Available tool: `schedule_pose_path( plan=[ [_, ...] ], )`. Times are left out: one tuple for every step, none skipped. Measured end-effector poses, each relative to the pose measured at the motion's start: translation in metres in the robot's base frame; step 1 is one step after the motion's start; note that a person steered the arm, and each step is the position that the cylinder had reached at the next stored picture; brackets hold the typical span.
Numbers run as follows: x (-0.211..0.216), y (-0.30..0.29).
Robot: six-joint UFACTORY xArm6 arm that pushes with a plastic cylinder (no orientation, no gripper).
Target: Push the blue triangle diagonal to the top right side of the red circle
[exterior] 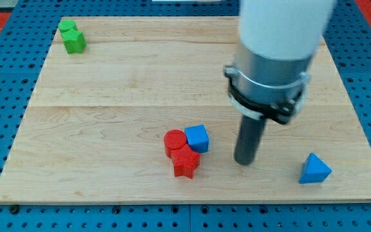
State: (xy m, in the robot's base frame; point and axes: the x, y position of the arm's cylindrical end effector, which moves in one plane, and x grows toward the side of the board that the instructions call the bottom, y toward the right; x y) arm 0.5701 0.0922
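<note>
Blue triangle (314, 170) near board's (108, 77) bottom-right edge, my tip (244, 161) between it and red circle (173, 140); no claw.

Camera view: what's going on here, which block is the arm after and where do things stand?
A robot arm with a dark rod is working over a wooden board. My tip rests on the board between the blue cube and the blue triangle, touching neither. The triangle sits near the view's bottom right, well apart from the red circle, which is clustered with the cube and a red star-like block. Green blocks sit at the top left.
</note>
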Motion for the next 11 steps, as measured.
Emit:
schedule_pose_path(
  plan=[
    [0.045,0.031],
    [0.033,0.129],
    [-0.006,0.121],
    [0.002,0.077],
    [0.01,0.117],
    [0.047,0.086],
    [0.034,0.05],
    [-0.036,0.031],
    [-0.098,0.007],
    [-0.133,-0.043],
    [-0.144,-0.116]
  ],
)
